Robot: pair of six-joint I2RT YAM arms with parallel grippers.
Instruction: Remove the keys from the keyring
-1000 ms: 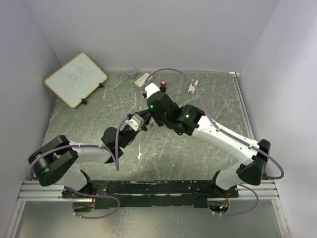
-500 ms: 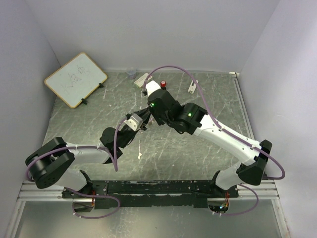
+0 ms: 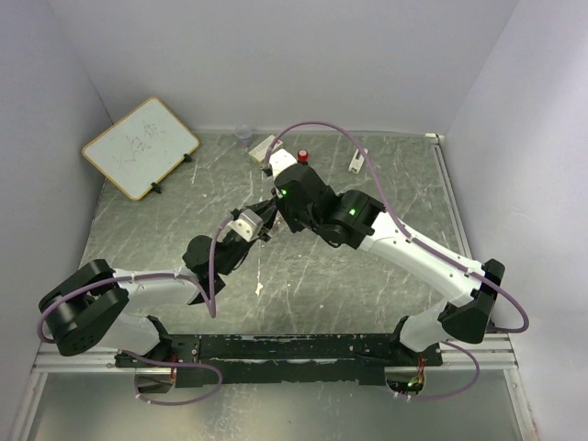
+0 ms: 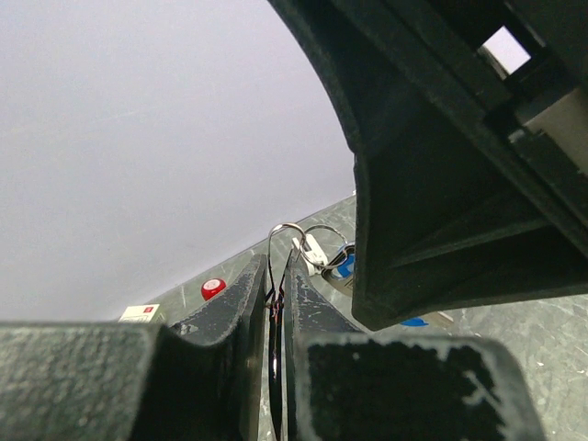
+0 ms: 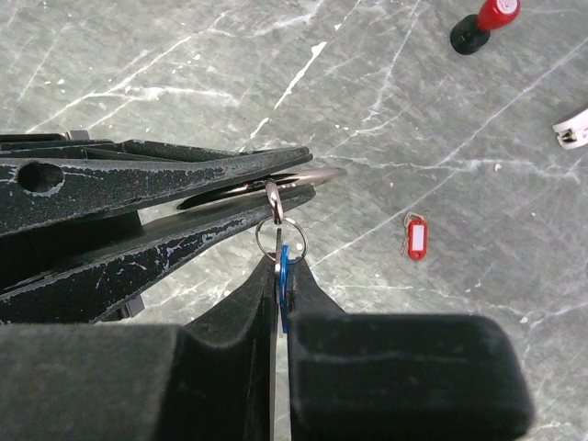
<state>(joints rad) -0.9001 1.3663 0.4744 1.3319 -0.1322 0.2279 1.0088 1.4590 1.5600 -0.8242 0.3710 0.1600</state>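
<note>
My left gripper [image 4: 277, 266] is shut on the keyring [image 4: 287, 230], a thin silvery loop sticking out past its fingertips. In the right wrist view the keyring [image 5: 308, 175] lies between the left fingers [image 5: 184, 184], with a smaller ring [image 5: 280, 241] hanging from it. My right gripper [image 5: 280, 268] is shut on the blue-headed key [image 5: 284, 276], which hangs on that small ring. The blue key also shows in the left wrist view [image 4: 344, 266]. A red key [image 5: 416, 238] tag lies loose on the table. In the top view both grippers meet above the table's middle [image 3: 266, 219].
A small black object with a red top [image 3: 302, 156] stands behind the grippers. A whiteboard [image 3: 140, 147] leans at the far left. A white box [image 3: 265, 147], a small clear cup [image 3: 243, 135] and a white piece [image 3: 356, 163] lie along the back.
The left arm's shoulder and elbow have swung left and lower. Both grippers stay joined at the ring and have hardly moved.
</note>
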